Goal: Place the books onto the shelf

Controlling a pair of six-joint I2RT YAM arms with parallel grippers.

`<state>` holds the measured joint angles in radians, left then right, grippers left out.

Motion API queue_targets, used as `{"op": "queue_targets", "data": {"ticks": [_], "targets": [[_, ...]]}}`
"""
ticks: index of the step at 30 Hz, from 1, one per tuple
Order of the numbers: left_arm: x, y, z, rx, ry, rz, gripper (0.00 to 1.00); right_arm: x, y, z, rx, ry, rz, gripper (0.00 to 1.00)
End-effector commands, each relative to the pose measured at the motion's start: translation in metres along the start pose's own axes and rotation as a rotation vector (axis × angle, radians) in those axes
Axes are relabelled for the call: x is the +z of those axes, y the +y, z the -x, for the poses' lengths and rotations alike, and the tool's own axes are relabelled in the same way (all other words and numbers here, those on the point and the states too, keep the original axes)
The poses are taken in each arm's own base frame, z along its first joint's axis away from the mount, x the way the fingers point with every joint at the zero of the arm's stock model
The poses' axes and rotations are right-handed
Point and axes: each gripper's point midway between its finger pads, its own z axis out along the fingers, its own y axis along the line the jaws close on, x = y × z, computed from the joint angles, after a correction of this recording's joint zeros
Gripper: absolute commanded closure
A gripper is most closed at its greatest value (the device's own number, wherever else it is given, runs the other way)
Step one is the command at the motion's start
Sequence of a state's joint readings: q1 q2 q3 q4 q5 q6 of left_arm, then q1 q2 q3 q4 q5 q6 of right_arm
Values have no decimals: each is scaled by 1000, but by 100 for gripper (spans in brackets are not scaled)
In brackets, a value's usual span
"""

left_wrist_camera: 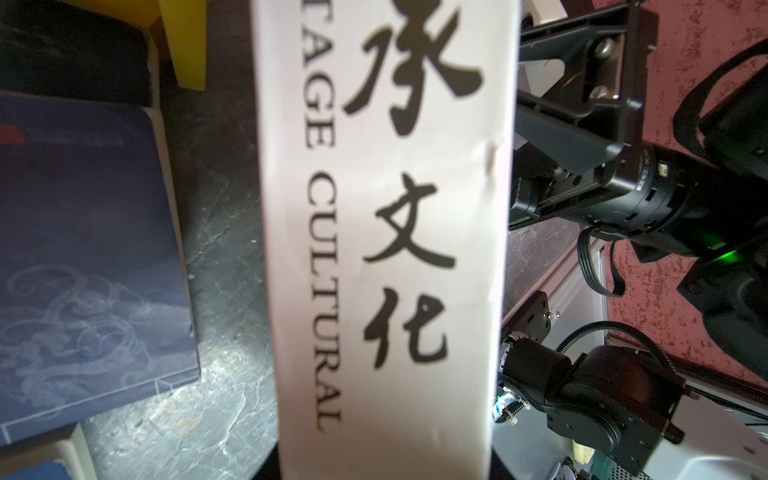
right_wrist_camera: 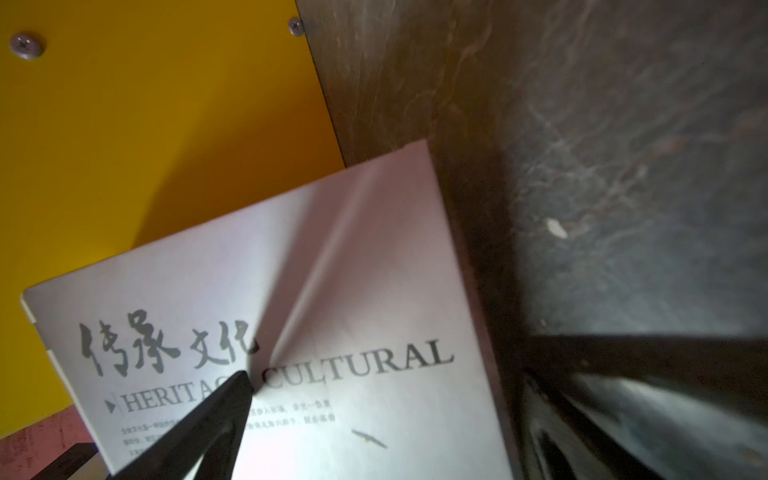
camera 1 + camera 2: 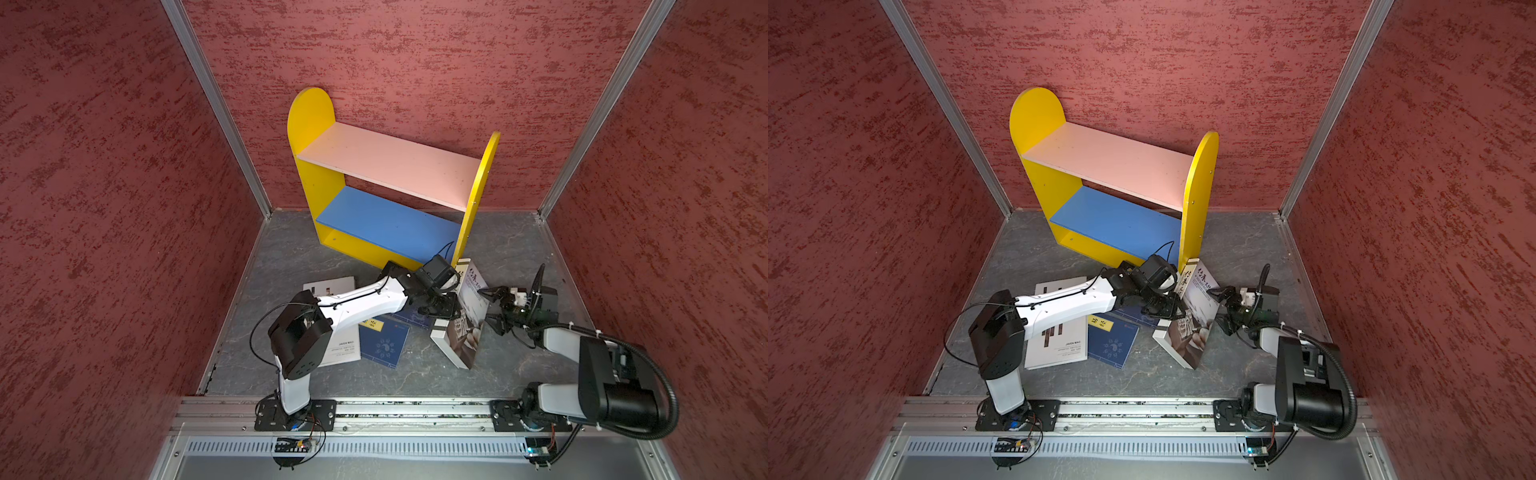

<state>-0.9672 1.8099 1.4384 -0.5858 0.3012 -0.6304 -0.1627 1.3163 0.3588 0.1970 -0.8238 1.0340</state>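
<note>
Shelf: shelf (image 3: 386, 164) is set at back wall, turned a bit; pink board up top, blue board below.
White book: white book (image 3: 466, 340) is stood on edge on floor (image 3: 415, 376), tilted, just in front of shelf's R side panel. Cover is turned to R arm, spine (image 1: 386, 249) to L wrist cam.
L gripper: L gripper (image 3: 446, 301) is placed against spine side of white book. Fingers are clamped on the book.
R gripper: R gripper (image 3: 487, 308) is held w/ fingers wide apart at cover side; nothing is gripped. One fingertip (image 2: 232, 390) is seen at the title, on or just off cover; contact can't be told.
Other books: bar book (image 3: 1059, 349) is laid flat under L arm. Navy book (image 3: 384, 343) is laid flat just beside it, yellow label up. 2nd navy book (image 3: 411, 319) is partly covered by L gripper. All are on floor in front of shelf.
</note>
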Motion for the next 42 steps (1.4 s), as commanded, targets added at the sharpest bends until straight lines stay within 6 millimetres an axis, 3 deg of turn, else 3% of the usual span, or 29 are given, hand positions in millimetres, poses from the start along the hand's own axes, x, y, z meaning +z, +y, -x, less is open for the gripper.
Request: {"op": "queue_targets", "data": {"ticks": [1, 8, 14, 17, 22, 25, 29, 42], "targets": [[-40, -33, -1, 87, -69, -91, 74, -11, 11, 4, -59, -34, -45, 1], [-91, -38, -27, 65, -126, -152, 76, -37, 33, 4, -178, -101, -72, 1], [-139, -28, -35, 20, -203, -232, 80, -43, 43, 4, -184, -134, -38, 1], [-176, -7, -28, -33, -306, -247, 80, -50, 59, 5, -190, -171, 12, 1], [-250, 39, 4, -166, -578, -296, 78, -74, 88, 7, -194, -291, 95, 1], [-280, 60, 19, -221, -695, -349, 77, -86, 101, -1, -222, -322, 146, 1], [-288, 93, 41, -340, -756, -380, 77, -101, 102, -8, -226, -392, 160, 1], [-281, 137, 87, -557, -921, -440, 77, -113, 117, -11, -248, -451, 233, 1]]}}
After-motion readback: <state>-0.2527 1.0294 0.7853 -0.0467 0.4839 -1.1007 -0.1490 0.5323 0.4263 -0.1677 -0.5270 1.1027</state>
